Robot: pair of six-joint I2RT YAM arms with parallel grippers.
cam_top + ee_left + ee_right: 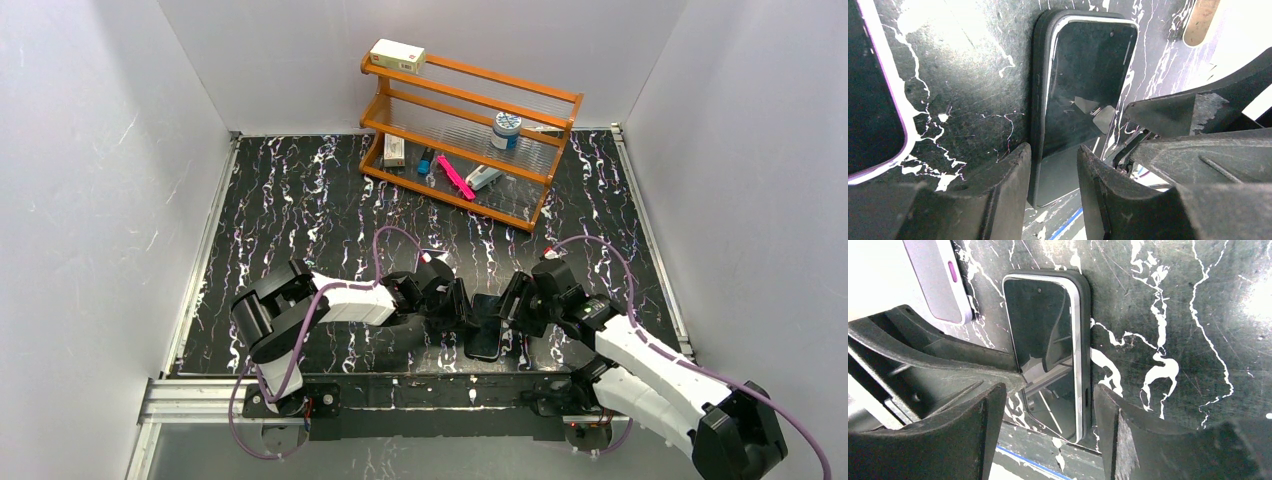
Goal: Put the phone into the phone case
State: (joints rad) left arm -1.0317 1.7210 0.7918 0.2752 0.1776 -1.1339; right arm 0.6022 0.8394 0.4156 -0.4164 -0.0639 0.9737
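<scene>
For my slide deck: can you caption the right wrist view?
Screen up, the phone lies in the phone case on the table, the open right gripper straddling one end.

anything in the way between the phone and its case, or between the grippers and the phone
Nothing visible. The phone lies in the phone case, though full seating is hard to judge. The left gripper and right gripper sit right over it with nothing between. The lavender phone lies apart, off to one side.
</scene>
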